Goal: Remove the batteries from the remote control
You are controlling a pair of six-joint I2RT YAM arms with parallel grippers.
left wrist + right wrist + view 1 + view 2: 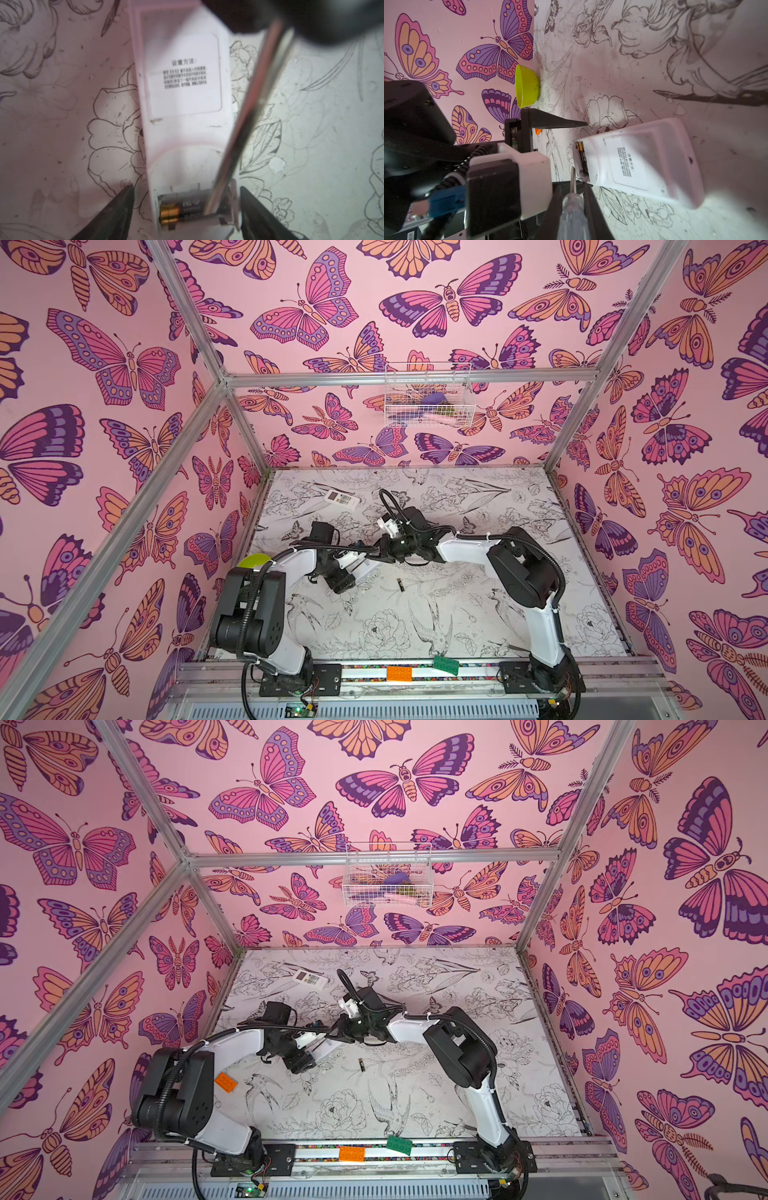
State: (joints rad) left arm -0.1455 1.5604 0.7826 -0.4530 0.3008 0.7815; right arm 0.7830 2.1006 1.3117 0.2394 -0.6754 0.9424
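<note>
Left wrist view: left fingers [116,214] apart, flanking the remote's [182,135] open end with slim gaps; right fingers [595,209] clamp a screwdriver [249,108] whose blurred shaft hides part of the battery [187,207].

Two remotes [341,498] [187,135], two batteries [182,209] [401,585], three bricks [226,1082] [351,1154] [399,1144], one bowl [527,86] and one screwdriver [571,212] show. One battery sits inside the open remote, one near it.

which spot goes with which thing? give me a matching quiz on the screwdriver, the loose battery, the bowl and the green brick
1 screwdriver
2 loose battery
3 bowl
4 green brick

a at the table front edge
b clamped in the right gripper
c beside the wall
d lying alone mid-table

Pairs: 1-b, 2-d, 3-c, 4-a
</note>
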